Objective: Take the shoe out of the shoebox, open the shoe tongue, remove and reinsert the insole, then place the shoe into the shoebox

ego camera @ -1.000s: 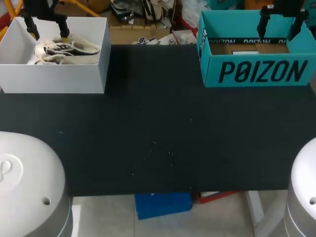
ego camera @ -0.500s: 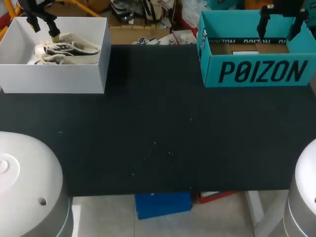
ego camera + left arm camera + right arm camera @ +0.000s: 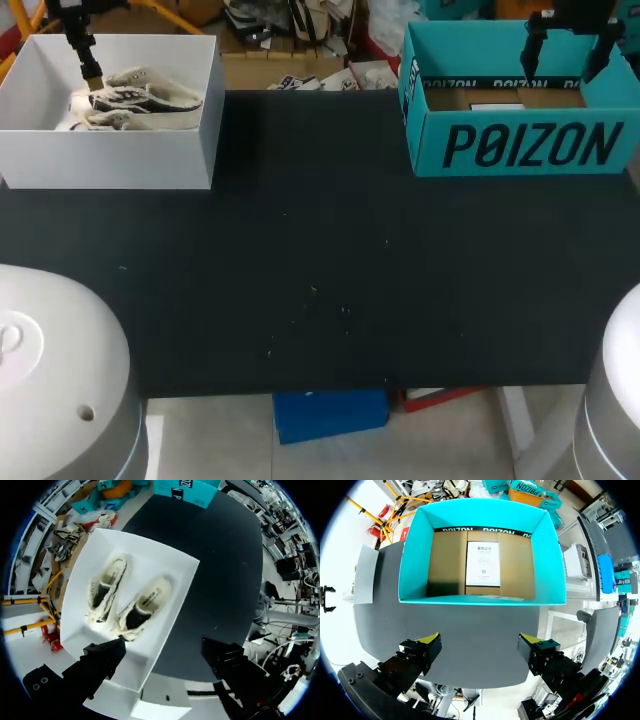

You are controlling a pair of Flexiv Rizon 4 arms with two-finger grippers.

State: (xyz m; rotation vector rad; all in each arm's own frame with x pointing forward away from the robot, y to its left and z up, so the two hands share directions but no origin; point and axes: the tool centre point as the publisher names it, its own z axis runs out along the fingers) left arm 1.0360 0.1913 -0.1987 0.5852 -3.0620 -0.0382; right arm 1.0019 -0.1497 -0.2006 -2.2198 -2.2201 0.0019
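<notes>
The shoes (image 3: 142, 605) lie side by side in the white box (image 3: 167, 565), ahead of the left gripper (image 3: 162, 645), whose fingers stand wide apart and clear of them. The right gripper (image 3: 479, 639), also spread wide, hangs empty with the teal box (image 3: 480, 515) ahead.

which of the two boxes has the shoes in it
The white cardboard box at the table's far left: a pair of cream shoes lies inside. The teal cardboard box holds only a white paper sheet.
</notes>
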